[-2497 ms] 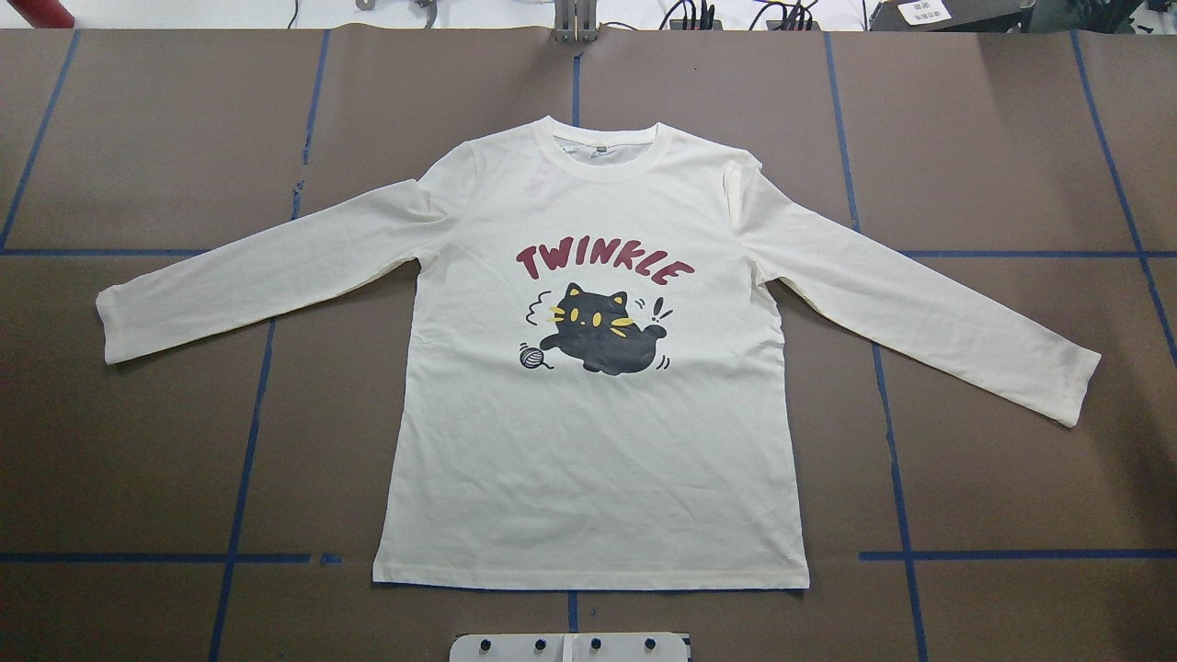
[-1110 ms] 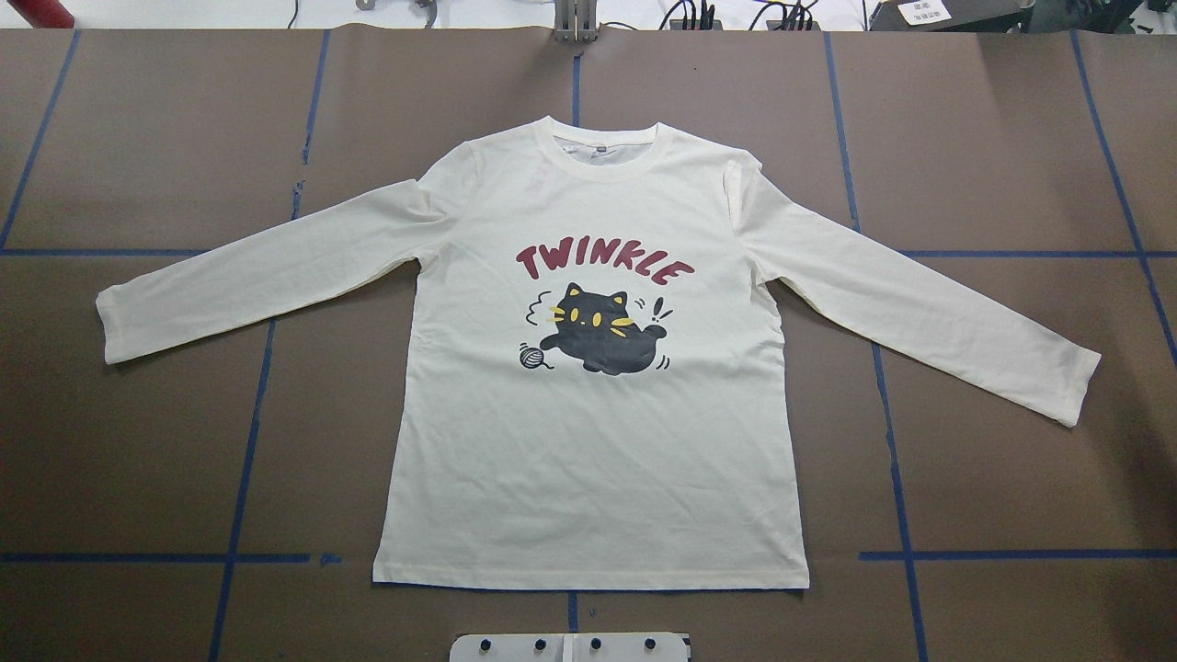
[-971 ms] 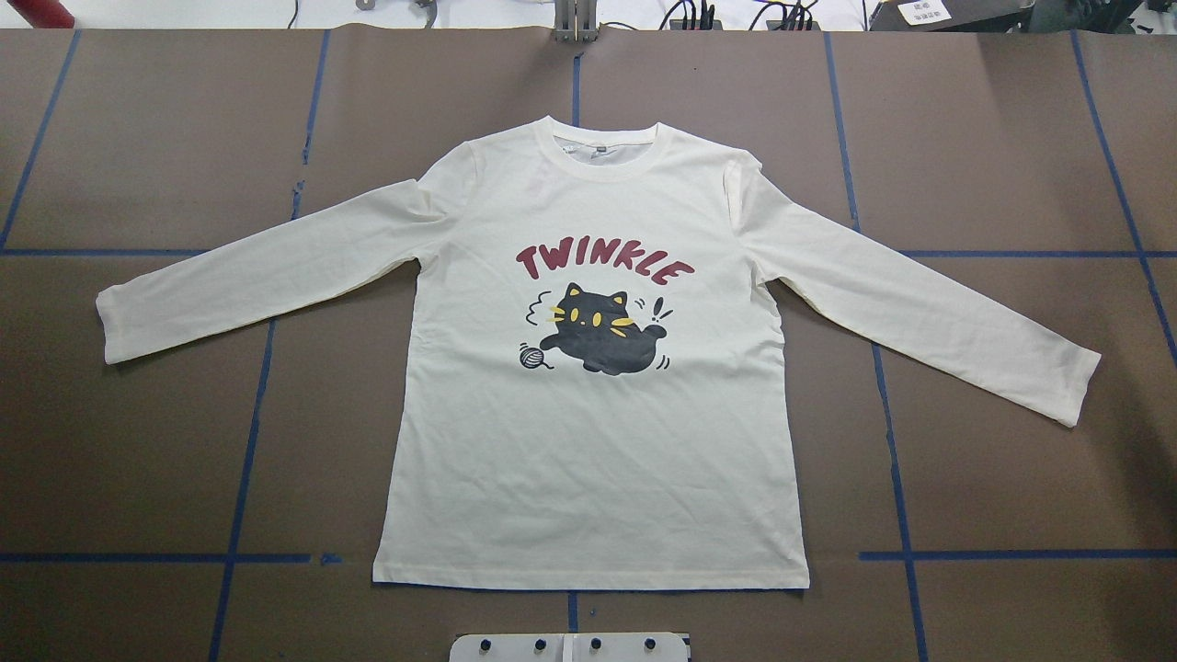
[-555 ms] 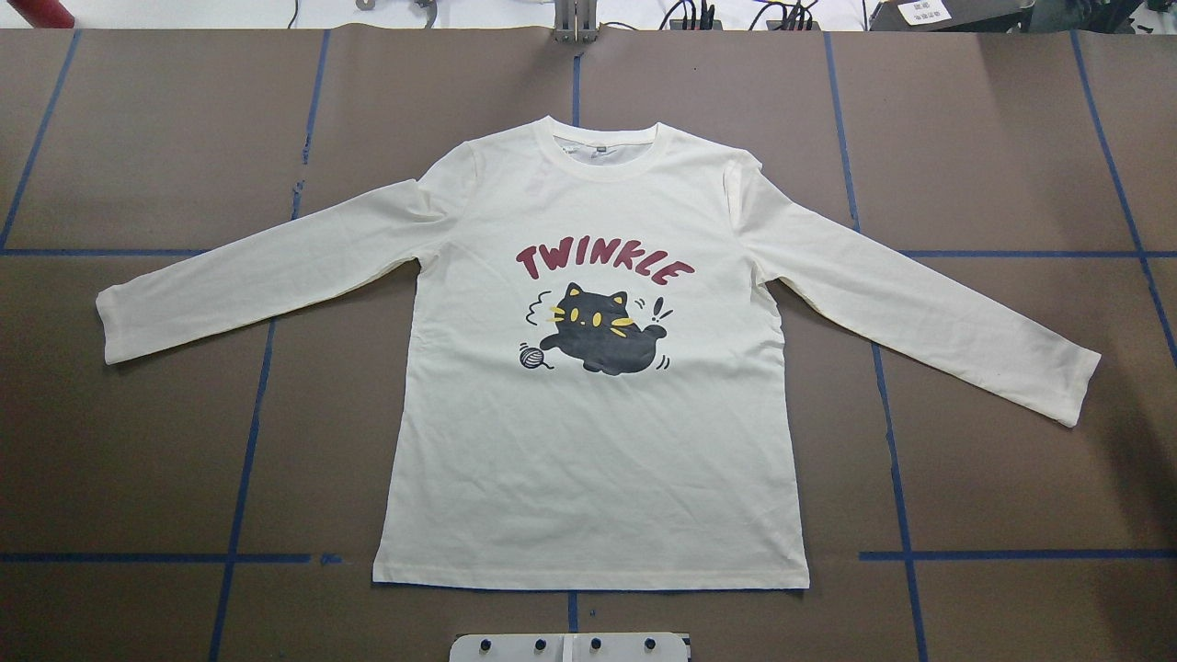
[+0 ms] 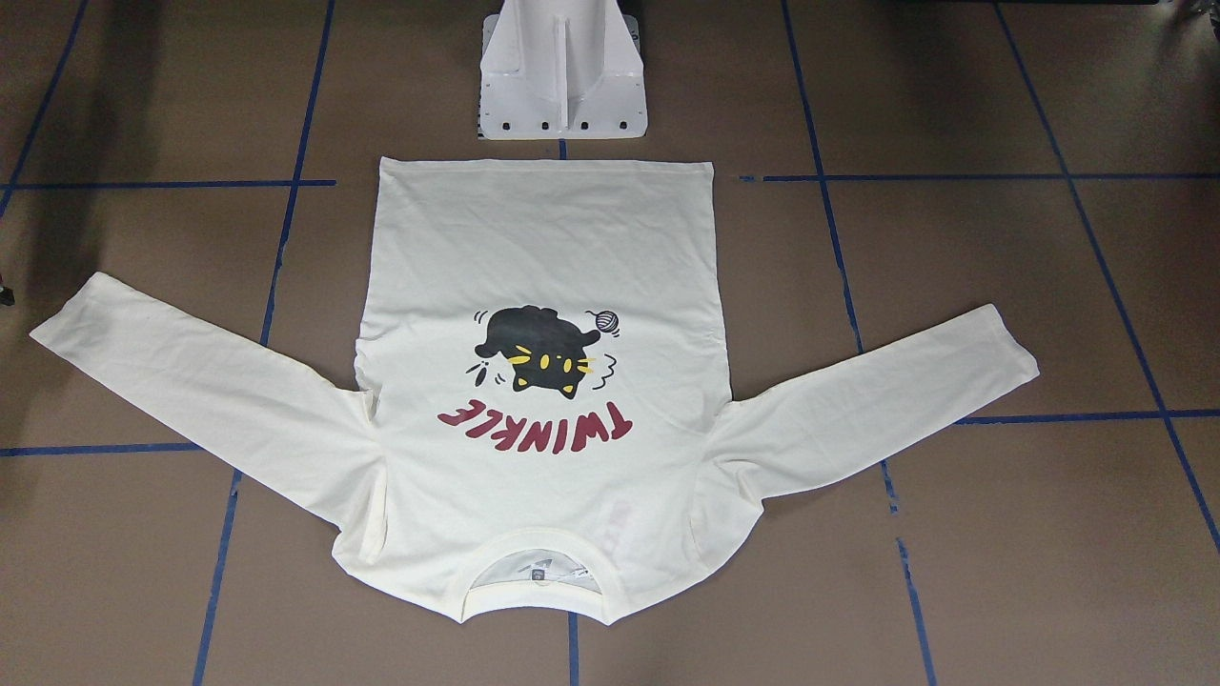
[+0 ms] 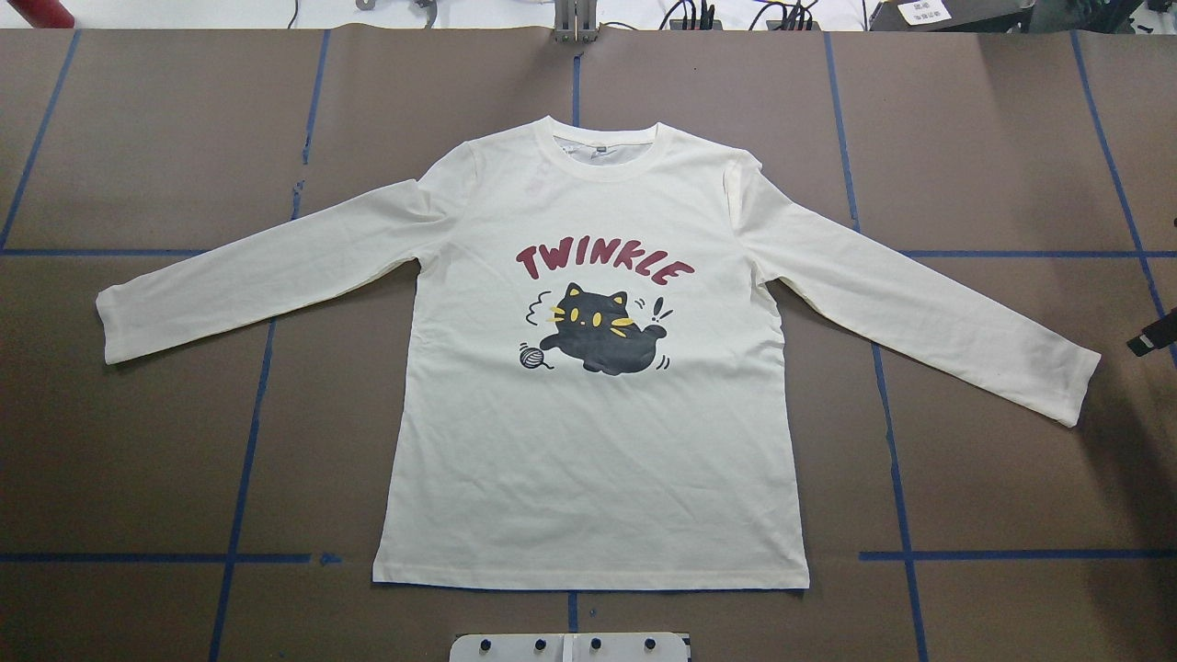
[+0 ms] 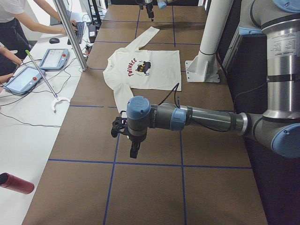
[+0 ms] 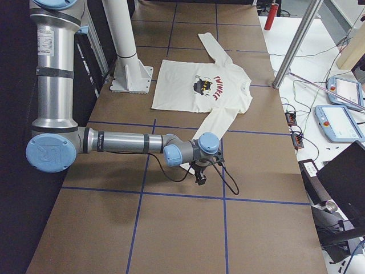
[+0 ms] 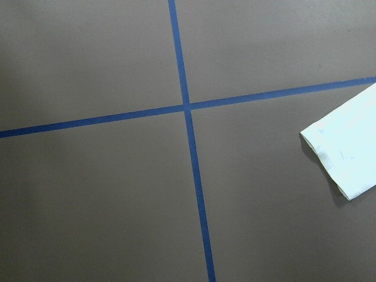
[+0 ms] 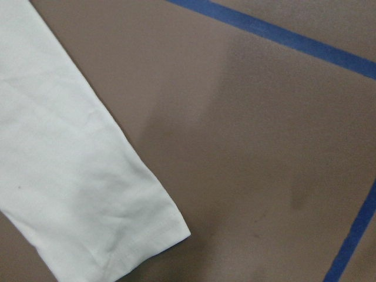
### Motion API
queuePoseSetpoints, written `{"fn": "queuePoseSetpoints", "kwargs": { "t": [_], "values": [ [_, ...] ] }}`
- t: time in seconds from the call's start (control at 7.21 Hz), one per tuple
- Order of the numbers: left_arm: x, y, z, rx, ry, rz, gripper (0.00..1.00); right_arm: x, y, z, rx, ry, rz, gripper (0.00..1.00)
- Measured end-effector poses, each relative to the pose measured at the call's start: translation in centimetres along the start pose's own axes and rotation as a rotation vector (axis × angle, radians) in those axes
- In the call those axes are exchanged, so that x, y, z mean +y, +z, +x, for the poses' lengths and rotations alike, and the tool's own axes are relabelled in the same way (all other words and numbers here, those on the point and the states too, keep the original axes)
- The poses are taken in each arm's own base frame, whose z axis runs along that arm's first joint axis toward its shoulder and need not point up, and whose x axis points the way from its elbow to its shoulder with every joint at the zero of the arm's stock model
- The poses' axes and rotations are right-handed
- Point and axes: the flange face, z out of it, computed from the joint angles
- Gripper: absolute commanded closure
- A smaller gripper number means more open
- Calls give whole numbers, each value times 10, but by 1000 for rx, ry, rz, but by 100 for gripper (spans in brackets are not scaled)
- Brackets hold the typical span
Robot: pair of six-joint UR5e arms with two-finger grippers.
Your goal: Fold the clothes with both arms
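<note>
The clothes are one cream long-sleeved T-shirt (image 6: 588, 460) lying flat and print-up on the brown table, collar away from the robot and both sleeves spread wide. In the exterior left view my left gripper (image 7: 134, 151) hangs above the table just beyond the left cuff (image 6: 115, 322). The left wrist view shows that cuff (image 9: 343, 158) at its right edge. My right gripper (image 8: 200, 177) hovers just beyond the right cuff (image 6: 1076, 382), and only its black tip (image 6: 1151, 337) enters the overhead view. I cannot tell whether either gripper is open or shut.
The white pedestal base (image 5: 562, 71) stands just behind the shirt's hem. Blue tape lines (image 6: 244, 460) grid the table. Beyond the far edge, a side table carries tablets (image 7: 54, 58), cables and a metal post (image 7: 70, 33), with people at it.
A black tip of the right gripper has come into the overhead view at its right edge, and the shadow by the right cuff has deepened. The shirt has not moved.
</note>
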Motion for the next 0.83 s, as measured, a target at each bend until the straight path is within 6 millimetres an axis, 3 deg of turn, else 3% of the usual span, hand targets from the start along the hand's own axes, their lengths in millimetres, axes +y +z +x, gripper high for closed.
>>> {"fn": "queuePoseSetpoints", "kwargs": {
  "t": [0.42,0.83],
  "values": [
    [-1,-2,2,1,4,5,0,-13,5,-17,-38,314,85,11],
    [-2,-5,5,1,10,10,0,-4,33,-9,-67,435,115,17]
  ]
}}
